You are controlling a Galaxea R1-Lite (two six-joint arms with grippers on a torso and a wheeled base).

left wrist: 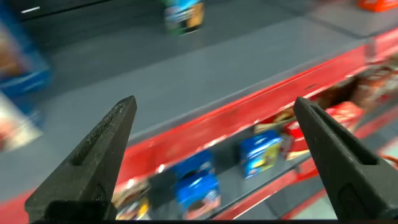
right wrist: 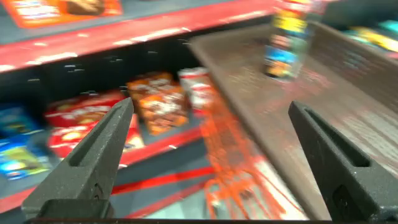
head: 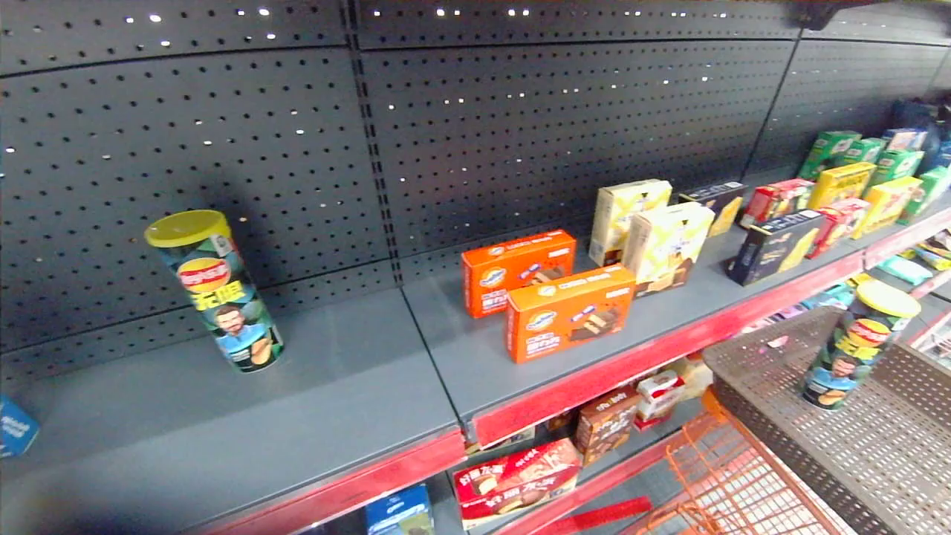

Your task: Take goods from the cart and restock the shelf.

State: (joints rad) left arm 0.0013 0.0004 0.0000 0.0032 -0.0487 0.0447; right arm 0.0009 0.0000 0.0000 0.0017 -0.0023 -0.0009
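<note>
We see a long grey shelf (head: 334,386) with a red front lip, backed by a dark pegboard wall (head: 520,134) pricked with small points of light. On the left board, toward nine o'clock in the head view, a yellow-lidded crisp can (head: 214,290) stands upright close to the pegboard, well apart from the other goods. Near the centre two orange boxes (head: 570,316) stand one before the other. At one o'clock from them are two pale yellow boxes (head: 665,238), then dark boxes (head: 773,245) and a run of red, yellow and green packs (head: 839,183) out toward two o'clock. A blue box (head: 15,427) pokes in at the eight o'clock edge. Beneath the red lip, more boxed goods (head: 516,479) sit on lower levels.

At four o'clock is the cart (head: 724,475), an orange wire frame carrying a brown perforated basket (head: 891,461). A second can (head: 854,345) stands upright in the basket near its far rim.

The left gripper (left wrist: 214,106) has its fingers spread wide with nothing between them, above the shelf's red lip. The right gripper (right wrist: 211,106) is likewise spread and empty, over the gap between the cart and the lower levels. The basket and its can lie beyond it, blurred.
</note>
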